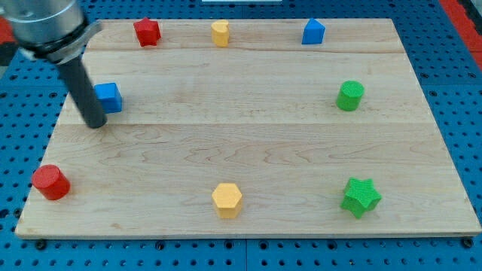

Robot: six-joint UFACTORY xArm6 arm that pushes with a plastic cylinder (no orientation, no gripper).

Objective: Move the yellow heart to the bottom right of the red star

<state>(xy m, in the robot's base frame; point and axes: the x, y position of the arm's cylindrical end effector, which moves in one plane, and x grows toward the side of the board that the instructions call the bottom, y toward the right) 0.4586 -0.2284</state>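
Approach step: our tip [95, 125], a bare rod (no jaws, holding nothing), must travel to the small yellow heart-shaped block [220, 33], up-right of it, just beyond the small red star-shaped block [147, 32].

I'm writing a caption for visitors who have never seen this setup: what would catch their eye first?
The thick dark rod coming down at the view's upper left, my tip right beside the blue cube. Next, the wooden board with bright blocks ringing its edges, such as the green star at the view's bottom right and the red star at the top left.

A pale wooden board [248, 150] lies on a blue perforated table [452, 90].
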